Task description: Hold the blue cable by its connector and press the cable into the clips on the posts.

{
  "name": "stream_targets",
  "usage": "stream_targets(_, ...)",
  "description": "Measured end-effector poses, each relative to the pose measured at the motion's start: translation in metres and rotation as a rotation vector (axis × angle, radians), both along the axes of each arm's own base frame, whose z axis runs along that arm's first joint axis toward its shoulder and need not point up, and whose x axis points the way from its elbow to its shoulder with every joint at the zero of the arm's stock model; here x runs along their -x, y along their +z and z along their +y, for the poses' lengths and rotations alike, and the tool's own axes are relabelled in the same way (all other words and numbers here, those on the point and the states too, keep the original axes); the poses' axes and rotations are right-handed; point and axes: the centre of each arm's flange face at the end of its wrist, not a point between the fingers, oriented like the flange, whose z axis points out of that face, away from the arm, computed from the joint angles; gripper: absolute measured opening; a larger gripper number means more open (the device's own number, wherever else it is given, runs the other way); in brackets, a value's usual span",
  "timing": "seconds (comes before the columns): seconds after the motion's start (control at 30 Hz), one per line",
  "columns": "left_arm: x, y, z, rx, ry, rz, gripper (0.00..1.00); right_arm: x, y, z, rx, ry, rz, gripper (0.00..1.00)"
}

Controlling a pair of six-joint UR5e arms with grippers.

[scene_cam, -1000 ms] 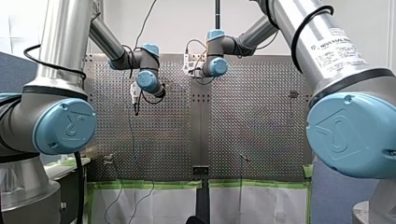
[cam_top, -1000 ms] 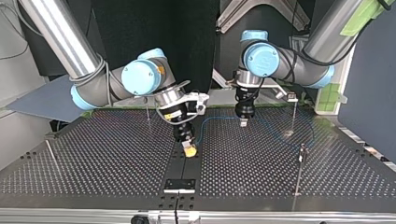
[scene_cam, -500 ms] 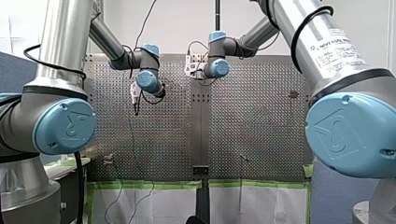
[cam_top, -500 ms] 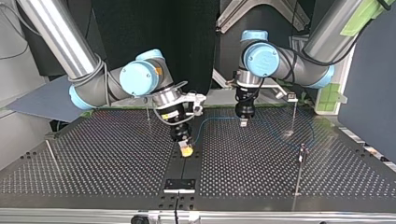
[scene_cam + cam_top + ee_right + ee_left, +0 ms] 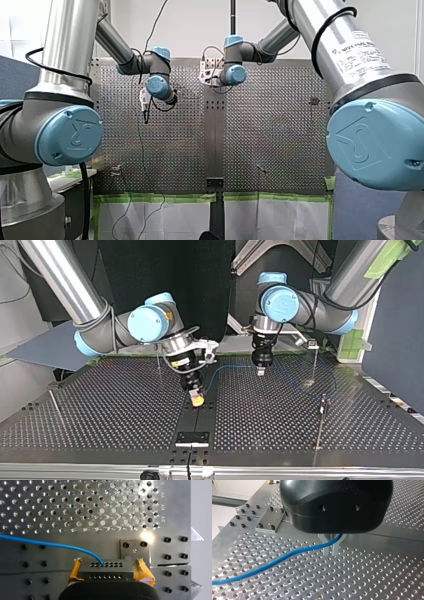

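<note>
Cable [image 5: 235, 366], blue, runs from the grey connector [image 5: 106, 568] in an arc across to my left gripper [image 5: 331, 547], then trails over the perforated desk [image 5: 100, 405] toward two thin posts [image 5: 322, 412] at the top view's right. My right gripper [image 5: 198, 399] clamps the connector between its yellow pads [image 5: 142, 571], low over the desk's middle. My left gripper's metal fingers [image 5: 335, 550] are closed around the cable, their tips just above the desk. Whether the cable sits in any clip cannot be told.
</note>
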Motion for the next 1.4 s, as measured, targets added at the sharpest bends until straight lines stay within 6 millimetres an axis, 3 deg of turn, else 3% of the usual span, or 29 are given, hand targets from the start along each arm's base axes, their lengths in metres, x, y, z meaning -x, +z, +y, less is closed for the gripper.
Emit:
stream_targets(0.53,0.000,0.000,0.000,0.000,0.000,0.000,0.00,0.012,-0.029,-0.003,-0.022,-0.041,0.015,0.43)
stream_targets(1.4,0.000,0.000,0.000,0.000,0.000,0.000,0.00,0.018,-0.044,-0.003,-0.033,-0.063,0.023,0.43)
